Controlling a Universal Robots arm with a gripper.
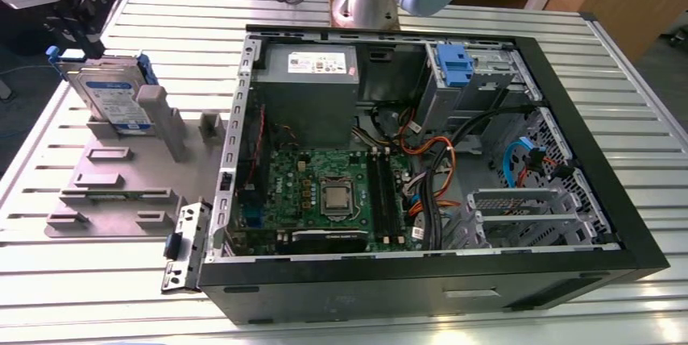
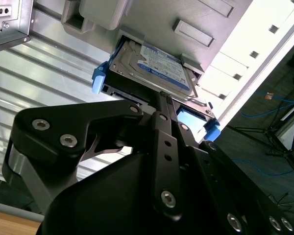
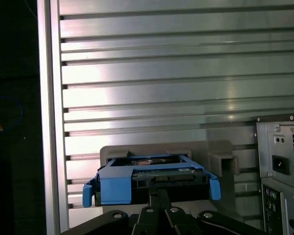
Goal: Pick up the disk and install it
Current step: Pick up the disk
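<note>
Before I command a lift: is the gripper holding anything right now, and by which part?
Cannot tell. The gripper is at the middle of the disk's end edge, between the blue frame's tabs; the disk sits in its grey stand.

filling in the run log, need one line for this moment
disk: upright in grey holder, outside case | claw: at disk's edge, grip unclear | install: not done
</note>
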